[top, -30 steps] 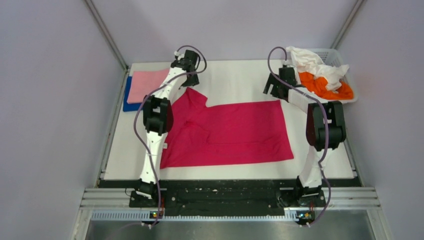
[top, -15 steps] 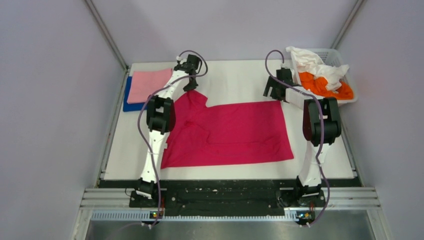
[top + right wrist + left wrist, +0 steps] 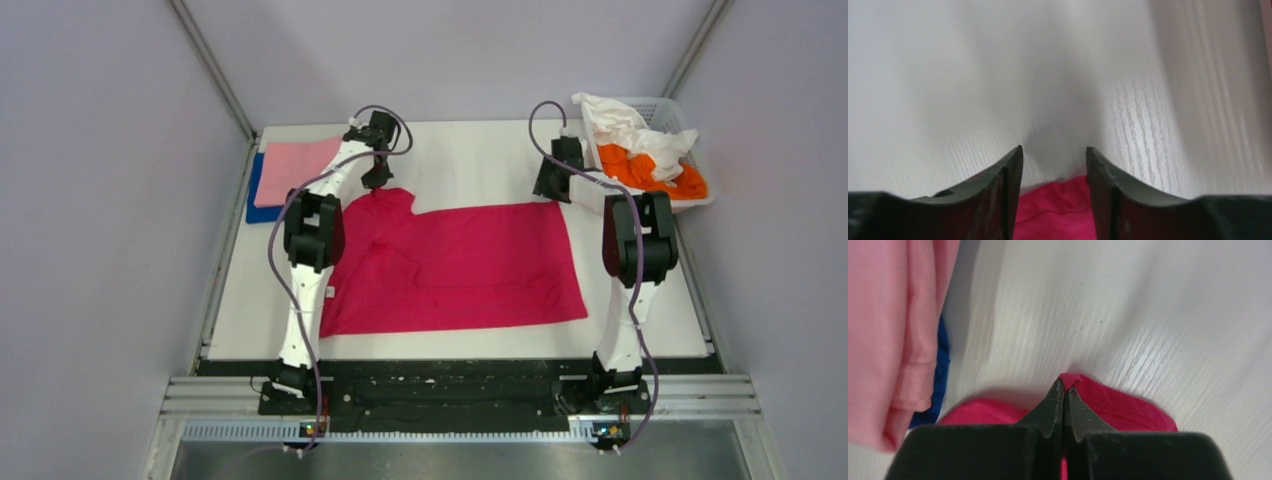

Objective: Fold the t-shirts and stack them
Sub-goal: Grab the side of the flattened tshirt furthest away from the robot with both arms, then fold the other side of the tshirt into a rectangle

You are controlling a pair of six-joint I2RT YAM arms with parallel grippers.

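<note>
We find the magenta t-shirt point(image 3: 460, 265) spread flat on the bench point(image 3: 470, 155). Left hand point(image 3: 1064, 388) pinches its far sleeve; right hand point(image 3: 1054, 151) gapes over the far hem corner. Next, we judge: right closes, both fold.

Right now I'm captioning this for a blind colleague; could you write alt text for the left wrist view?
The left gripper, its black fingers shut together, pinches an edge of the magenta-red t-shirt on the white table. At the left, a folded light pink t-shirt lies on top of a royal blue t-shirt.
</note>
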